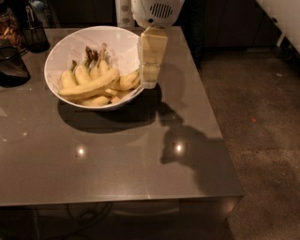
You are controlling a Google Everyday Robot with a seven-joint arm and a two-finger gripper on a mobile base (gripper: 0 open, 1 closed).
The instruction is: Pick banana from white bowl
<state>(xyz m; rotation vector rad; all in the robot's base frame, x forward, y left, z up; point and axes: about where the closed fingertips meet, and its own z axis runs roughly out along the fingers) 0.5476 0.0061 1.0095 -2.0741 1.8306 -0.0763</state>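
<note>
- Yellow bananas [91, 84] lie bunched in the white bowl [70, 44], toward the far-left corner of the grey table [117, 164].
- Camera view: the gripper [150, 79] hangs at the bowl's right rim, near the far edge, carrying nothing. Open or closed, I cannot tell.
- My read: light, soft-skinned fruit that bruises easily. Take the top banana gently across its middle.

Rounded white wrist housing [157, 10] with a dark slotted vent; below it the blocky cream claw [150, 83], at the large white bowl's [70, 43] right rim.
</note>
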